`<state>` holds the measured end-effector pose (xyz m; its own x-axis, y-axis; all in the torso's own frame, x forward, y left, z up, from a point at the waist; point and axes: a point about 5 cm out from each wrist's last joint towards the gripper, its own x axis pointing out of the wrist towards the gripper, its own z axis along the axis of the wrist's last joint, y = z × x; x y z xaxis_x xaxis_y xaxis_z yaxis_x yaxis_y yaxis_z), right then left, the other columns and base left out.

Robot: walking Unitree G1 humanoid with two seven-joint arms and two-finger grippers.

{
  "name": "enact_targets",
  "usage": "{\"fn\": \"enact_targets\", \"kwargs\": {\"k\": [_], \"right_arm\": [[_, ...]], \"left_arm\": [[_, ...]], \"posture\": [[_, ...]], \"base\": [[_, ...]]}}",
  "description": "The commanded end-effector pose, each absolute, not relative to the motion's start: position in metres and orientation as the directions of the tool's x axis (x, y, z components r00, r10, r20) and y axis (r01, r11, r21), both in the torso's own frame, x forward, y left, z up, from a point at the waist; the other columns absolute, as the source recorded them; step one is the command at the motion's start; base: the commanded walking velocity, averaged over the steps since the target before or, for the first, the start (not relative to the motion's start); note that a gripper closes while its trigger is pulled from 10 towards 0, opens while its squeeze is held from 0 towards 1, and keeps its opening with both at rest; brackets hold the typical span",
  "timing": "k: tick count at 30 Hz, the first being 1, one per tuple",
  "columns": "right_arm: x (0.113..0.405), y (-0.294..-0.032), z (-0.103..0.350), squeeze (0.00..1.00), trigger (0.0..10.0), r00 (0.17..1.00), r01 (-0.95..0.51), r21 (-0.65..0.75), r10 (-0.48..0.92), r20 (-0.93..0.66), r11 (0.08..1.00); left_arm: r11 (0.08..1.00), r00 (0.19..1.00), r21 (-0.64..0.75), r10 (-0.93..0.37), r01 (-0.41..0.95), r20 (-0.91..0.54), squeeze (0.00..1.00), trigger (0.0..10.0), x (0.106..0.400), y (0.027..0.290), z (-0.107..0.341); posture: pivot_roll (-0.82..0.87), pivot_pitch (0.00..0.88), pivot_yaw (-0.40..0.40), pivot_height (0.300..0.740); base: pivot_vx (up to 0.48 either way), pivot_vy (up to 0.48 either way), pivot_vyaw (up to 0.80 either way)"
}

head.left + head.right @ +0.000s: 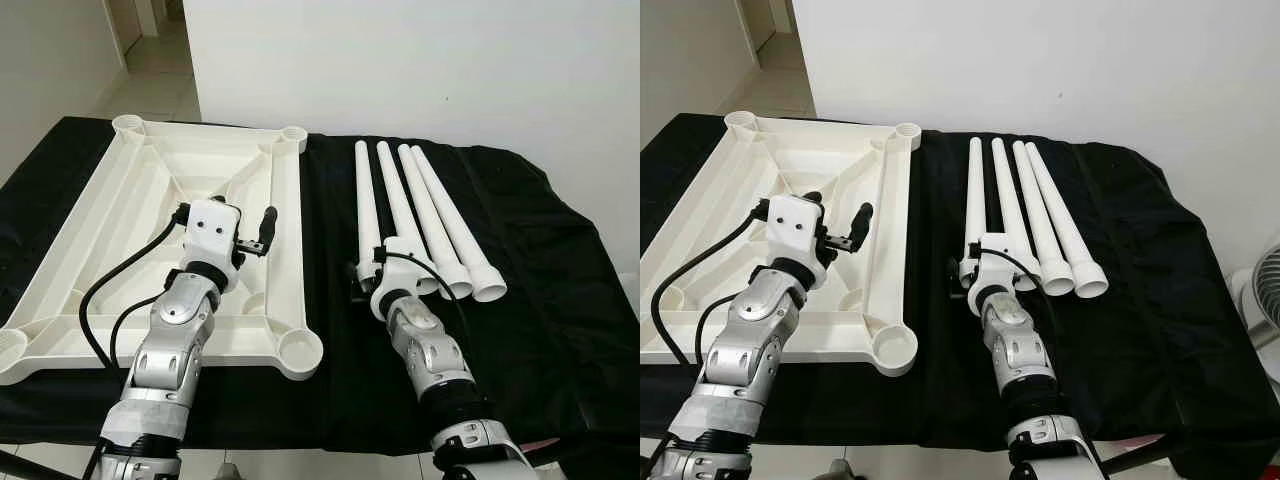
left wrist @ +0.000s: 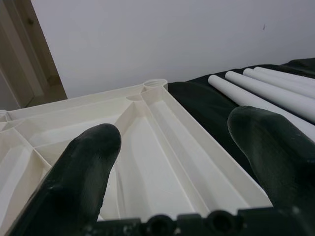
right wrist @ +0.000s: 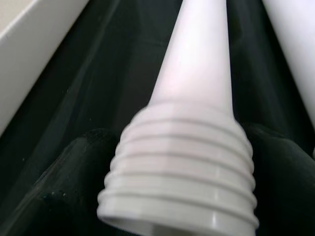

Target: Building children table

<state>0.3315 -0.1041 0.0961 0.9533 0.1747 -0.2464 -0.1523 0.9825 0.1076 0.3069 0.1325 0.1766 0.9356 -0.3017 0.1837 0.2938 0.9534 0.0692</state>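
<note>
Four legs point(image 1: 430, 215) lie beside tabletop point(image 1: 100, 200); right tool point(image 3: 179, 162) is open around one.

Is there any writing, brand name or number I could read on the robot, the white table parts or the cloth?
None: no words, numbers or logos can be read.
The tabletop, the four legs, the black cloth, the left gripper and the right gripper around one leg's threaded end all show plain surfaces.
</note>
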Motion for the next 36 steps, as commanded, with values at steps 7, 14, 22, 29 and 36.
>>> {"fn": "enact_targets", "kwargs": {"k": [7, 14, 22, 29, 36], "right_arm": [[0.325, -0.101, 0.085, 0.0, 10.0, 0.939, -0.164, 0.114, 0.19, -0.286, 0.98], [0.323, -0.101, 0.088, 0.0, 0.0, 0.946, -0.184, 0.119, 0.209, -0.25, 0.976], [0.322, -0.106, 0.102, 0.0, 0.0, 0.967, -0.194, 0.144, 0.214, -0.141, 0.97], [0.32, -0.118, 0.116, 0.0, 10.0, 0.988, -0.154, 0.1, 0.154, 0.008, 0.983], [0.313, -0.124, 0.12, 0.0, 10.0, 0.984, -0.153, 0.022, 0.15, 0.1, 0.988]], "left_arm": [[0.951, 0.936, 0.063, -0.309, 0.302, 0.17, 0.0, 10.0, 0.304, 0.132, 0.175], [0.947, 0.934, 0.069, -0.32, 0.313, 0.16, 0.0, 10.0, 0.305, 0.131, 0.175], [0.919, 0.908, 0.107, -0.393, 0.38, 0.146, 0.0, 10.0, 0.306, 0.127, 0.176], [0.869, 0.861, 0.018, -0.492, 0.494, 0.128, 1.0, 10.0, 0.306, 0.124, 0.176], [0.83, 0.83, -0.06, -0.547, 0.555, 0.112, 1.0, 10.0, 0.312, 0.124, 0.184]], "posture": [[0.02, 0.0, -0.036, 0.74], [0.02, 0.0, -0.036, 0.74], [0.01, 0.0, -0.04, 0.74], [0.01, 0.0, -0.037, 0.74], [0.0, 0.0, -0.037, 0.74]], "base": [[0.0, 0.0, 0.0], [0.0, 0.0, 0.0], [0.0, 0.0, 0.0], [0.0, 0.0, 0.0], [0.0, 0.0, 0.0]]}}
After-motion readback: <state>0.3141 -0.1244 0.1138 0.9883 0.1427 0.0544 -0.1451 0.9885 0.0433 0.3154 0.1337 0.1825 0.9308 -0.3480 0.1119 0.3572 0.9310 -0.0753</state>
